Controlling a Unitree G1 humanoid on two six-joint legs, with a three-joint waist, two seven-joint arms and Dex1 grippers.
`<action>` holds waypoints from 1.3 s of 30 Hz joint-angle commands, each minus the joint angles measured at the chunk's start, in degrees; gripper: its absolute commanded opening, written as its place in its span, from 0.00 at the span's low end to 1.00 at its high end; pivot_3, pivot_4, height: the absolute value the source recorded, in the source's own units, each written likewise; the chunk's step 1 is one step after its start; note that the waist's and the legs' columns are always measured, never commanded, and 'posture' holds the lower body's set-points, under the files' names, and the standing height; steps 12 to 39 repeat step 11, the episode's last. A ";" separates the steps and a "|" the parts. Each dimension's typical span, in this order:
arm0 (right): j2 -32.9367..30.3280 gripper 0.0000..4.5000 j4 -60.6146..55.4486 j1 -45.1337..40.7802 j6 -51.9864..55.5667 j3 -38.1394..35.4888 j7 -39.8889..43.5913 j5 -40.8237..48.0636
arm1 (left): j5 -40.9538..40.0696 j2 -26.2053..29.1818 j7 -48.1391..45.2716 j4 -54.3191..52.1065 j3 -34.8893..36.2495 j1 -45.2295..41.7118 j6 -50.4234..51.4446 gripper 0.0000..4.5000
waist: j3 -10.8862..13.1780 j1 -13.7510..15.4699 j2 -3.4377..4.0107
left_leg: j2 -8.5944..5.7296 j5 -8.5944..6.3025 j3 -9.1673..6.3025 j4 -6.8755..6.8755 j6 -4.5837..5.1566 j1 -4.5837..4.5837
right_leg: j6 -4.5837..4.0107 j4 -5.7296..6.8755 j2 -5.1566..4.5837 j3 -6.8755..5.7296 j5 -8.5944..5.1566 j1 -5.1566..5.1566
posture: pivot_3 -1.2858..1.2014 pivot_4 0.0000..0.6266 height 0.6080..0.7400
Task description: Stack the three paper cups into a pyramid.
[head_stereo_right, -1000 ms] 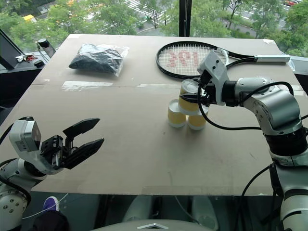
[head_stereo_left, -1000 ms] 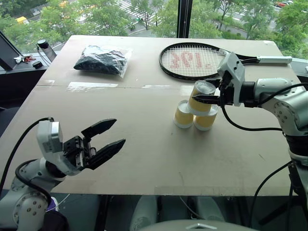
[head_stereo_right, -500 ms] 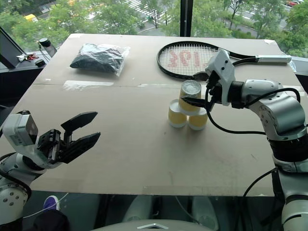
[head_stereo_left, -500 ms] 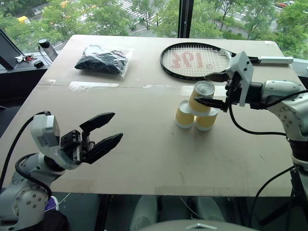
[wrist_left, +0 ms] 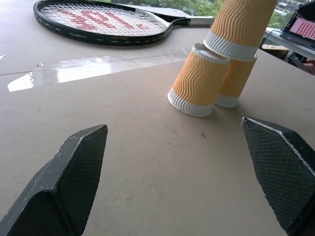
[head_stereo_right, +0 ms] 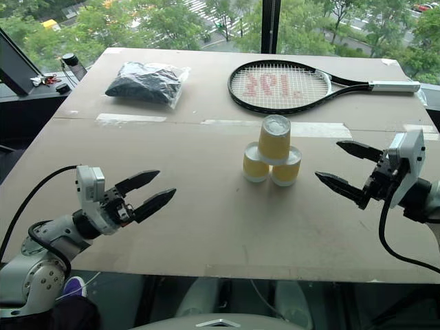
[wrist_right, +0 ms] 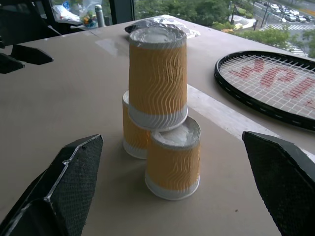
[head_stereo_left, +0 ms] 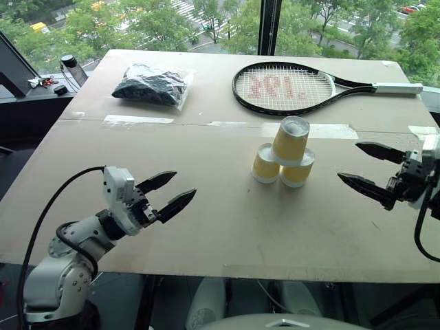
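The three paper cups stand upside down as a pyramid in the middle of the table (head_stereo_left: 206, 227). Two base cups (head_stereo_left: 265, 163) (head_stereo_left: 297, 170) sit side by side. The top cup (head_stereo_left: 291, 139) rests on both, leaning slightly. Their yellow ribbed sides and white rims show close up in the left wrist view (wrist_left: 194, 78) and the right wrist view (wrist_right: 157, 78). My right gripper (head_stereo_left: 348, 161) hovers open to the right of the pyramid, apart from it. Near the table's front left, my left gripper (head_stereo_left: 184, 183) is open and empty, pointing toward the cups.
A tennis racket (head_stereo_left: 282, 86) lies behind the cups at the far side. A black bundle in a clear bag (head_stereo_left: 151, 84) sits at the far left. Tape strips (head_stereo_left: 137, 119) cross the tabletop. A dark bottle (head_stereo_left: 69, 65) stands off the table's far left corner.
My right gripper opened, let go of the top cup and drew back to the right. The top cup stays on the two base cups. My left gripper sank a little and edged forward.
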 commanded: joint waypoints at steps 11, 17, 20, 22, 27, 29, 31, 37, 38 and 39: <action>3.10 0.99 5.24 18.01 -17.17 -4.31 2.05 -7.61 | 1.70 1.43 -0.50 -1.35 3.07 8.73 -0.25 1.00 | -0.02 -0.21 0.02 | 0.04 -0.03 0.25 -0.15 0.03 1.07 | -0.04 -0.09 0.02 0.26 -0.03 0.85 | 0.52 0.24 1.00; 3.10 0.99 5.24 18.01 -17.17 -4.31 2.05 -7.61 | 1.70 1.43 -0.50 -1.35 3.07 8.73 -0.25 1.00 | -0.02 -0.21 0.02 | 0.04 -0.03 0.25 -0.15 0.03 1.07 | -0.04 -0.09 0.02 0.26 -0.03 0.85 | 0.52 0.24 1.00; 3.10 0.99 5.24 18.01 -17.17 -4.31 2.05 -7.61 | 1.70 1.43 -0.50 -1.35 3.07 8.73 -0.25 1.00 | -0.02 -0.21 0.02 | 0.04 -0.03 0.25 -0.15 0.03 1.07 | -0.04 -0.09 0.02 0.26 -0.03 0.85 | 0.52 0.24 1.00; 3.10 0.99 5.24 18.01 -17.17 -4.31 2.05 -7.61 | 1.70 1.43 -0.50 -1.35 3.07 8.73 -0.25 1.00 | -0.02 -0.21 0.02 | 0.04 -0.03 0.25 -0.15 0.03 1.07 | -0.04 -0.09 0.02 0.26 -0.03 0.85 | 0.52 0.24 1.00; 3.10 0.99 5.24 18.01 -17.17 -4.31 2.05 -7.61 | 1.70 1.43 -0.50 -1.35 3.07 8.73 -0.25 1.00 | -0.02 -0.21 0.02 | 0.04 -0.03 0.25 -0.15 0.03 1.07 | -0.04 -0.09 0.02 0.26 -0.03 0.85 | 0.52 0.24 1.00; 3.10 0.99 5.24 18.01 -17.17 -4.31 2.05 -7.61 | 1.70 1.43 -0.50 -1.35 3.07 8.73 -0.25 1.00 | -0.02 -0.21 0.02 | 0.04 -0.03 0.25 -0.15 0.03 1.07 | -0.04 -0.09 0.02 0.26 -0.03 0.85 | 0.52 0.24 1.00; 3.10 0.99 5.24 18.01 -17.17 -4.31 2.05 -7.61 | 1.70 1.43 -0.50 -1.35 3.07 8.73 -0.25 1.00 | -0.02 -0.21 0.02 | 0.04 -0.03 0.25 -0.15 0.03 1.07 | -0.04 -0.09 0.02 0.26 -0.03 0.85 | 0.52 0.24 1.00; 3.10 0.99 5.24 18.01 -17.17 -4.31 2.05 -7.61 | 1.70 1.43 -0.50 -1.35 3.07 8.73 -0.25 1.00 | -0.02 -0.21 0.02 | 0.04 -0.03 0.25 -0.15 0.03 1.07 | -0.04 -0.09 0.02 0.26 -0.03 0.85 | 0.52 0.24 1.00; 3.10 0.99 5.24 18.01 -17.17 -4.31 2.05 -7.61 | 1.70 1.43 -0.50 -1.35 3.07 8.73 -0.25 1.00 | -0.02 -0.21 0.02 | 0.04 -0.03 0.25 -0.15 0.03 1.07 | -0.04 -0.09 0.02 0.26 -0.03 0.85 | 0.52 0.24 1.00; 3.10 0.99 5.24 18.01 -17.17 -4.31 2.05 -7.61 | 1.70 1.43 -0.50 -1.35 3.07 8.73 -0.25 1.00 | -0.02 -0.21 0.02 | 0.04 -0.03 0.25 -0.15 0.03 1.07 | -0.04 -0.09 0.02 0.26 -0.03 0.85 | 0.52 0.24 1.00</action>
